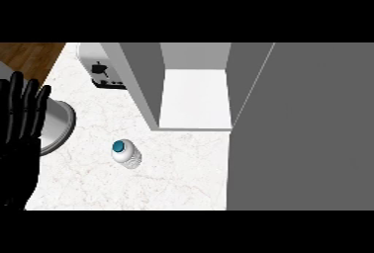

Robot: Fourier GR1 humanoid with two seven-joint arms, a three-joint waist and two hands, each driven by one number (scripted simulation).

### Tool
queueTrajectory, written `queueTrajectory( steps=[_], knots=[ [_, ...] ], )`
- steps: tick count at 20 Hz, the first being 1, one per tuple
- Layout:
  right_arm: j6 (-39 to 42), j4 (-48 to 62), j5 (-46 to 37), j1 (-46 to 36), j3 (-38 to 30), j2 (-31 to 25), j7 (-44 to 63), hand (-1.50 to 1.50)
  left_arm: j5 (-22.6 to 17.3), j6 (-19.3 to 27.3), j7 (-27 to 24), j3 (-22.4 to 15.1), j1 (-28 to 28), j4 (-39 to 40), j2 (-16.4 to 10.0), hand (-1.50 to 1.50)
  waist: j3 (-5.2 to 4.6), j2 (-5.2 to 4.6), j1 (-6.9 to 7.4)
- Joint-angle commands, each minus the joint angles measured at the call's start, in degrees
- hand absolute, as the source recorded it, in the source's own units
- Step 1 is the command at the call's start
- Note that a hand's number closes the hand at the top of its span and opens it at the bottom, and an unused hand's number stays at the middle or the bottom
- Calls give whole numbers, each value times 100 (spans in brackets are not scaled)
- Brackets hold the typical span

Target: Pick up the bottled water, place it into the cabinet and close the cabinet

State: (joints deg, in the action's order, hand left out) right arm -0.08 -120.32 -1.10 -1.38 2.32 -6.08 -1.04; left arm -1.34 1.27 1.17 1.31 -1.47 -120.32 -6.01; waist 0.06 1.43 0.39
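**Bottle (pixel 125 154) stands untouched before open cabinet (pixel 194 99)**

Water bottle, blue cap up, stands upright on the pale stone counter (pixel 182 178), just near and left of the cabinet's open front and touching nothing. The robot's left hand (pixel 21 133) rests at the left edge with its fingers straight and released, holding nothing, in front of a round grey dish (pixel 64 123). The right hand is out of view. A toaster (pixel 107 75) sits at the far left, and a broad grey panel (pixel 306 128) on the right is probably the cabinet door.

The bottle looks like thin, ribbed clear plastic. It is likely fairly light, ridged and apt to give when squeezed, and narrow enough to tip if nudged near the cap. The best hold is probably from the side, round the ribbed body below the cap, keeping it upright on the way to the white shelf.
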Motion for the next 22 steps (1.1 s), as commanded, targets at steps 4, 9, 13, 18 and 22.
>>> queueTrajectory(
  steps=[4,9,13,18,22],
  knots=[
    [66,-986,197,1046,-70,57,200,-150,-360,-411,-94,118,-203,221,-152,-150,-6,-132,-86],
    [823,-1285,956,1728,808,-1,637,-150,-1320,-586,465,156,117,763,138,-150,-9,-115,-124],
    [764,-1910,997,2014,907,-65,1054,-150,-1762,-652,1136,395,246,118,-116,-150,-6,-124,-42],
    [888,-2406,663,2939,1363,-6,761,-150,-1289,-485,1258,89,692,-327,26,-150,-5,-127,-67],
    [985,-2784,746,3511,1579,-46,624,-150,-996,-347,1601,348,414,-106,-279,-150,-3,-121,-120]
  ],
)
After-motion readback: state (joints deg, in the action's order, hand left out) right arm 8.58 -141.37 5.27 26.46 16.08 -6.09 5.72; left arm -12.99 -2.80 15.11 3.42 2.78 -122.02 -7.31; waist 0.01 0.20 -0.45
